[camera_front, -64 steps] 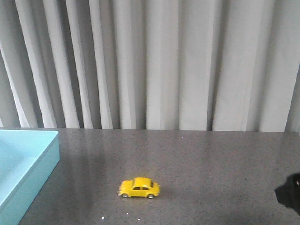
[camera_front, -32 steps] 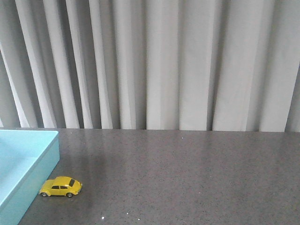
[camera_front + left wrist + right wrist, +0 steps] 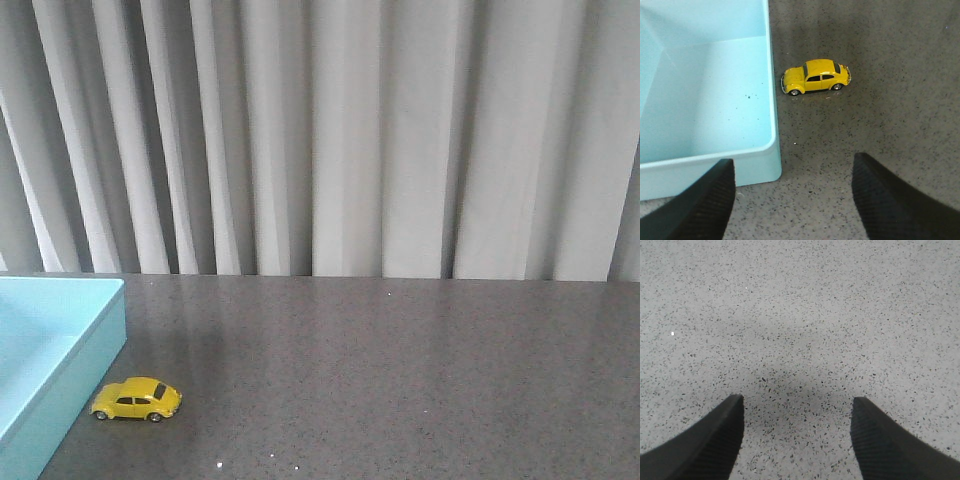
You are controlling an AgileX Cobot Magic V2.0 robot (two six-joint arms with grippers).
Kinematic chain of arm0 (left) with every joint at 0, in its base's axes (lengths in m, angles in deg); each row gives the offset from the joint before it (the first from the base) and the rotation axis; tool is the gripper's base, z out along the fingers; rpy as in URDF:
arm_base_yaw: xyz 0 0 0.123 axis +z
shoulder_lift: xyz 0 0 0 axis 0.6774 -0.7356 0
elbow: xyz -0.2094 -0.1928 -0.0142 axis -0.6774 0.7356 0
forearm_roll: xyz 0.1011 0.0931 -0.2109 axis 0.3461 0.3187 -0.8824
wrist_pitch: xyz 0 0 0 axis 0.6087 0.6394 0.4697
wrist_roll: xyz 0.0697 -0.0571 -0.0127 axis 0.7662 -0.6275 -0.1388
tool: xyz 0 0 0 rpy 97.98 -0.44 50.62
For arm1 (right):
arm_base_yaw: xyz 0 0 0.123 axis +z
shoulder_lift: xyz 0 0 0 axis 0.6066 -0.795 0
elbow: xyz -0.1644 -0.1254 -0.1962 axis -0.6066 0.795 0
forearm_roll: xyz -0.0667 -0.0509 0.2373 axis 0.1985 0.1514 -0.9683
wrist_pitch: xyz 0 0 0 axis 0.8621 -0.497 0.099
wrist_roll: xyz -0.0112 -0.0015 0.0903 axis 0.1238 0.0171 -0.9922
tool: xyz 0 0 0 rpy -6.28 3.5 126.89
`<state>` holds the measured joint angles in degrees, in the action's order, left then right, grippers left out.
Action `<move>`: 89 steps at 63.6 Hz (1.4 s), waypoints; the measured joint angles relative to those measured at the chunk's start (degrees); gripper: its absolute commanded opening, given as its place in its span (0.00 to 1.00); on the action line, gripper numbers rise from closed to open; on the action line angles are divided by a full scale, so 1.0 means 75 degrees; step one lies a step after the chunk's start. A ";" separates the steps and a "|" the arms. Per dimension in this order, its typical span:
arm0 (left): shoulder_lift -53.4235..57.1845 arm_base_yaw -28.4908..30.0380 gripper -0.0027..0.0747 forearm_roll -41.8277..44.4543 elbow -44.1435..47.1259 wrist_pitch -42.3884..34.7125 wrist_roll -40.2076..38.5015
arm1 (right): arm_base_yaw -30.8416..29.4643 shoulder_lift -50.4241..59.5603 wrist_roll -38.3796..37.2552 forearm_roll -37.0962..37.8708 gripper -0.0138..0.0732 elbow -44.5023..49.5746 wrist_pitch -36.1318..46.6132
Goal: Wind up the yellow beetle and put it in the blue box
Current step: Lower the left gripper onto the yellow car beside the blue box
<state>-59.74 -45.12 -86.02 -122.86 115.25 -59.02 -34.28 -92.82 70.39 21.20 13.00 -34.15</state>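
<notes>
Yellow beetle (image 3: 136,399) just beside blue box (image 3: 98,345), box largely cropped.

The front camera looks level and forward over the grey table (image 3: 400,360) toward a pleated curtain (image 3: 340,140) at the far edge. The left wrist camera looks steeply down from close above the table's left side, sharing with the front view the yellow beetle (image 3: 136,399) (image 3: 815,76) and blue box (image 3: 90,350) (image 3: 771,100). The right wrist camera looks down close over bare speckled tabletop (image 3: 800,330).
</notes>
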 measured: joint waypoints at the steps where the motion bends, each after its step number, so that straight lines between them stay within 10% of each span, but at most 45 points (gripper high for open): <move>1: -0.0057 0.0000 0.67 0.0000 -0.0068 0.0038 0.0200 | 0.0000 0.0000 0.0000 0.0000 0.67 0.0000 0.0000; 44: -0.4759 0.0000 0.67 -0.2398 -0.4119 0.1785 0.7629 | 0.0000 0.0000 0.0000 0.0001 0.67 0.0000 0.0000; 89: -0.8905 -0.0568 0.69 -0.1504 -0.7853 0.3875 0.8154 | 0.0000 0.0000 0.0000 0.0007 0.67 0.0000 0.0000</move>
<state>-126.53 -49.38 -97.30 -181.75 144.31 2.13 -34.28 -92.82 70.39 21.26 13.00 -34.15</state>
